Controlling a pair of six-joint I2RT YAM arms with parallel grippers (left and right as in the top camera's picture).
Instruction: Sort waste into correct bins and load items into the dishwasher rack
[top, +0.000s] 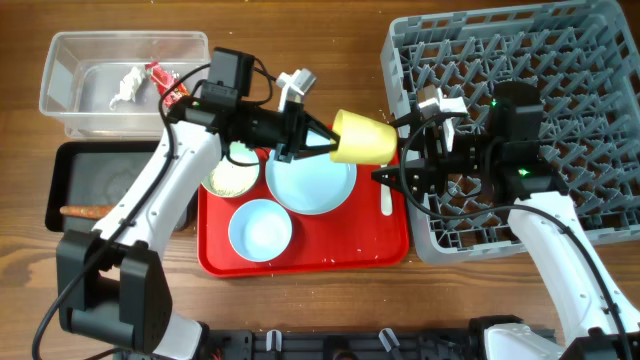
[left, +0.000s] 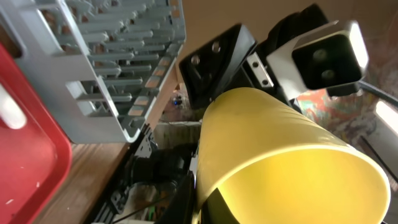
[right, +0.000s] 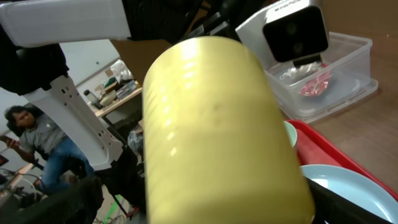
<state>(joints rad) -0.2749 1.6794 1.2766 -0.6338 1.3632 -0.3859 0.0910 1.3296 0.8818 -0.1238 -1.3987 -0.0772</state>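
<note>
Filling both wrist views, a small yellow plastic cup (left: 280, 143) (right: 217, 124) is held on its side in the air. From overhead the cup (top: 367, 137) is seen between a round light blue plate (top: 310, 180) and a large grey plastic dishwasher rack (top: 600, 60), its open mouth turned toward the left gripper (top: 327, 146), which is closed on the rim. The right gripper (top: 385, 177) is placed just beside the cup's base, at the rack's left edge; its jaws are spread wide open. Below the cup, a flat red tray (top: 350, 240) on the wooden bench (top: 500, 300) carries the plate, a light blue bowl (top: 260, 228), a pale green bowl (top: 250, 190) holding white rice-like crumbs (top: 232, 180), and a white plastic spoon (top: 387, 197) at its right edge. At far left, a crumpled white napkin (top: 125, 90) and a small red wrapper (top: 165, 82) lie in a clear rectangular plastic tub (top: 70, 80). A brown sausage-shaped food piece (top: 85, 210) lies in a shallow black rectangular tray-bin (top: 70, 170).
</note>
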